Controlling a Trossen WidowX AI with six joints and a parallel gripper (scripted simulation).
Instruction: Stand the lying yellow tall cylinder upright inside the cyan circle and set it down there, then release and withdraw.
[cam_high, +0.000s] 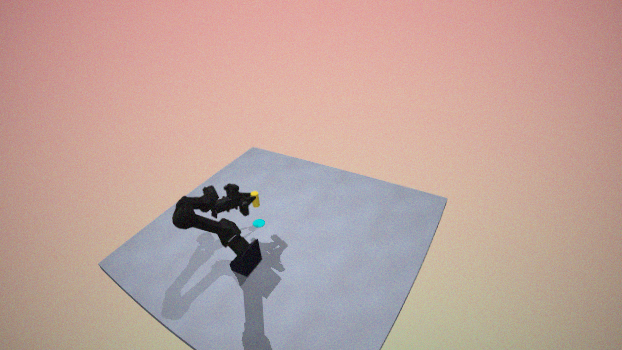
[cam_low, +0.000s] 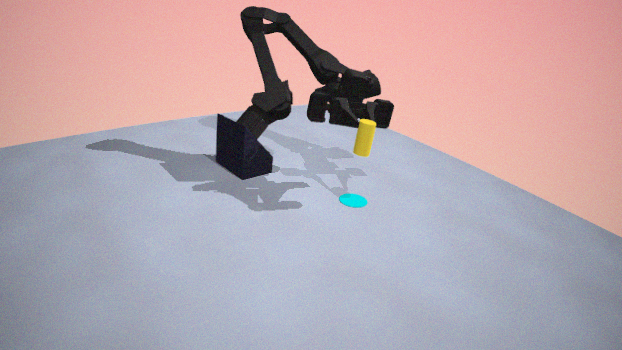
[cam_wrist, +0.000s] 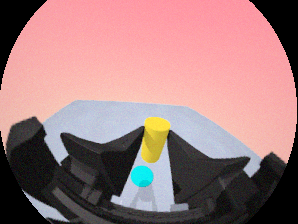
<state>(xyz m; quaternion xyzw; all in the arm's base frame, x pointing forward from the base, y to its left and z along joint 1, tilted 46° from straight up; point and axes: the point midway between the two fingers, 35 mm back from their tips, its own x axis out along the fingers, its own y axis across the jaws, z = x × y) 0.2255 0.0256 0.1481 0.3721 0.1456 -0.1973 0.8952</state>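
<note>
The yellow tall cylinder is held in the air, nearly upright with a slight tilt in the exterior view. My gripper is shut on it near its upper end, one finger on each side in the wrist view. The cyan circle lies flat on the table below the cylinder. Nothing stands on the circle. A fingertip shadow falls on its edge.
The grey table carries the arm's dark base, which stands close to the circle. Shadows of the arm spread over the table around the base. The table's edges show in the top and exterior views.
</note>
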